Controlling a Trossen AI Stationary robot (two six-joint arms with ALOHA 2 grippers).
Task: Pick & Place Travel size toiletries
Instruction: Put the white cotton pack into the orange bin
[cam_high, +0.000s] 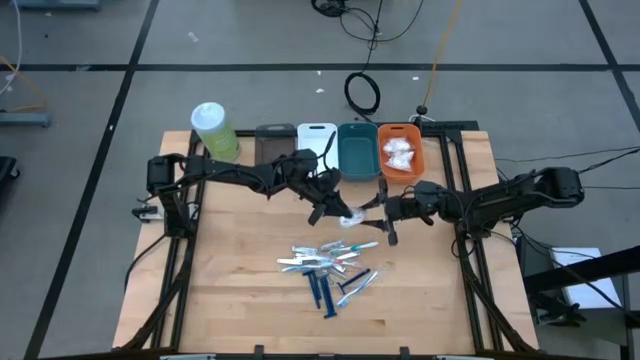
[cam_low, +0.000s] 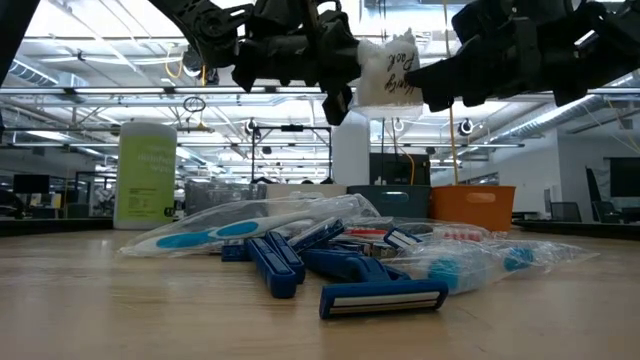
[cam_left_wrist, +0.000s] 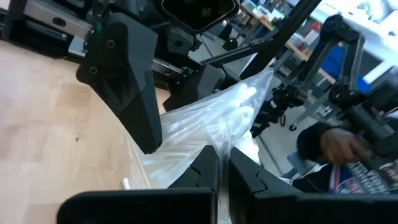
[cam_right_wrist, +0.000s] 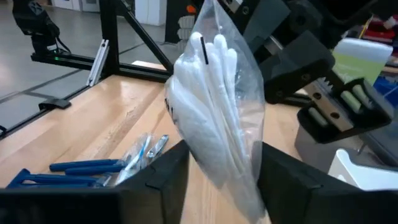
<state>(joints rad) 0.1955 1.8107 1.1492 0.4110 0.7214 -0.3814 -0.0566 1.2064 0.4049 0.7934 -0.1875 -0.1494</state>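
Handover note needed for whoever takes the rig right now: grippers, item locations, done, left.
Left gripper: shut on the clear crinkly pouch of white sticks, held in the air mid-table.
Right gripper: fingers either side of the same pouch; a firm grip cannot be confirmed. Looks like a handover.
Done: white pouches already lie in the orange bin.
Left: the pile of dark blue razors and wrapped pale-blue sticks on the wooden table. Grey, white and teal bins show nothing inside.
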